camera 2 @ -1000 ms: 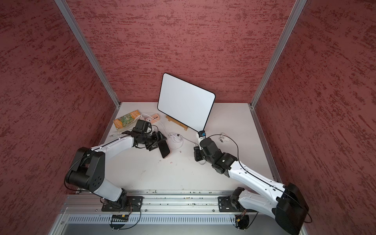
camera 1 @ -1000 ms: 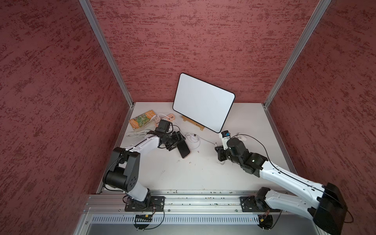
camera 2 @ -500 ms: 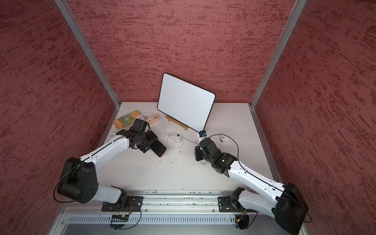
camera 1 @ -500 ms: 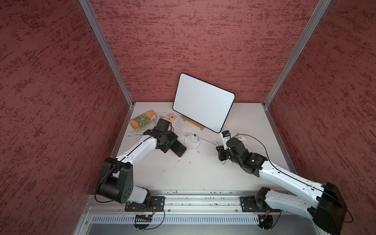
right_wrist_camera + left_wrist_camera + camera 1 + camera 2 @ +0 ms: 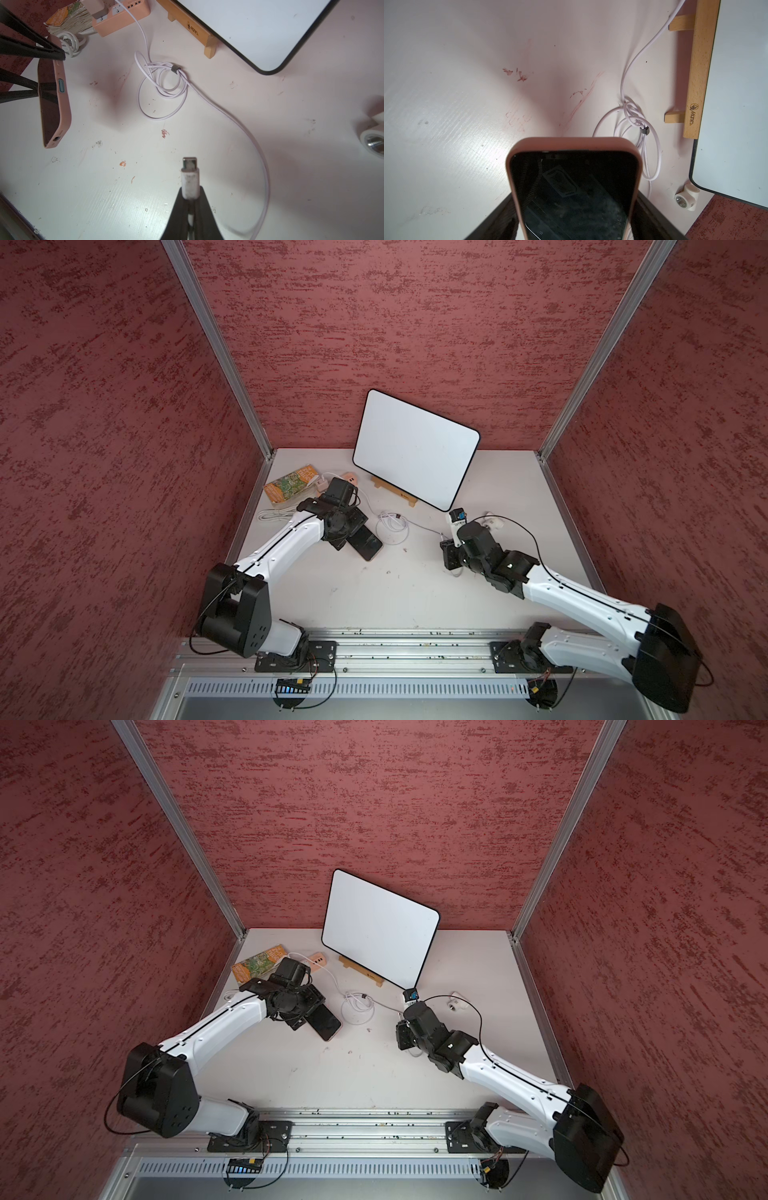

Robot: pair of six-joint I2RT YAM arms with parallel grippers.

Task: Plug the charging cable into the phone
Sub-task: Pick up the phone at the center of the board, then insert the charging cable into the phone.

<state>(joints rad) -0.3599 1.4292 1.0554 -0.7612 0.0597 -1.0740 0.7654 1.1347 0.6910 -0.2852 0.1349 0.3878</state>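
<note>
Compared with one second before, the left arm (image 5: 286,543) had stretched out, its elbow dropped toward seven o'clock, while the phone (image 5: 368,545) turned and rose a little. The left fingers (image 5: 499,219) gripped the phone by both long sides, its port end free and pointing to about four o'clock in both top views. The right fingers (image 5: 176,216) were closed on the charging cable (image 5: 189,178) just behind the plug. The phone lay at nine o'clock from them, well apart, with the cable's coil on the bench (image 5: 374,593) between.
</note>
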